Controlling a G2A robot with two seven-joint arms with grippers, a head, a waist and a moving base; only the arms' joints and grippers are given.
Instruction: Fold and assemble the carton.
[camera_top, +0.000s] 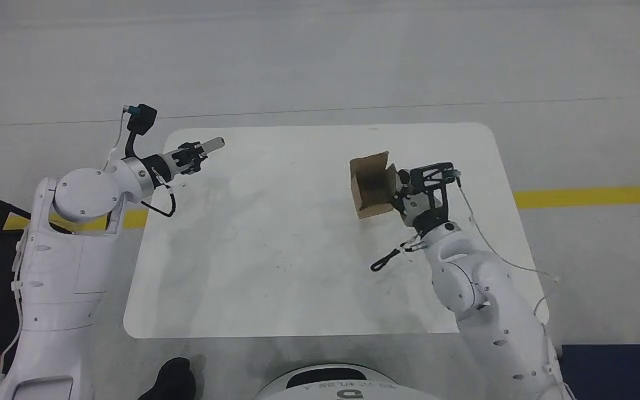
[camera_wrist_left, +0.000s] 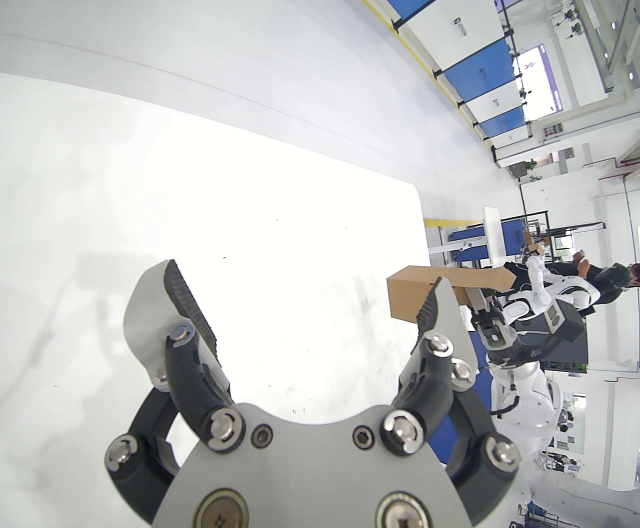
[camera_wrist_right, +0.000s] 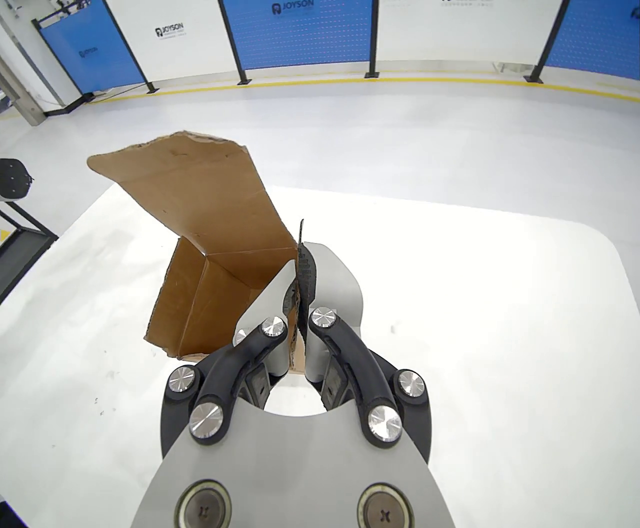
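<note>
**Top view.** The carton (camera_top: 372, 184), brown and unsealed, sits over the right half of the white surface (camera_top: 300, 260), toward the far edge and well apart from the left arm. Its long axis runs roughly upright with a slight tilt. The open mouth points upward, so the brown interior is visible from above. One flap (camera_top: 370, 161) stands unfolded on the far side of the mouth and extends the long axis beyond the rim. Whether the lower end touches the surface cannot be told. A yellow floor line (camera_top: 578, 197) runs up to the right edge of the surface.

**Right wrist view.** The right jaws are clenched on the carton (camera_wrist_right: 200, 300) wall nearest that arm. One jaw lies inside the mouth and the other outside, with the cardboard edge pinched between them. The flap (camera_wrist_right: 185, 190) rises away from the camera and its outer edge is ragged. Two inner walls meet at a crease below it.

**Left wrist view.** The left jaws are released and spread wide, with nothing between them. They hang above the far left corner of the surface and point across it toward the carton (camera_wrist_left: 405, 292). From here the carton appears side-on as a long box, with the right arm just beside it.
</note>
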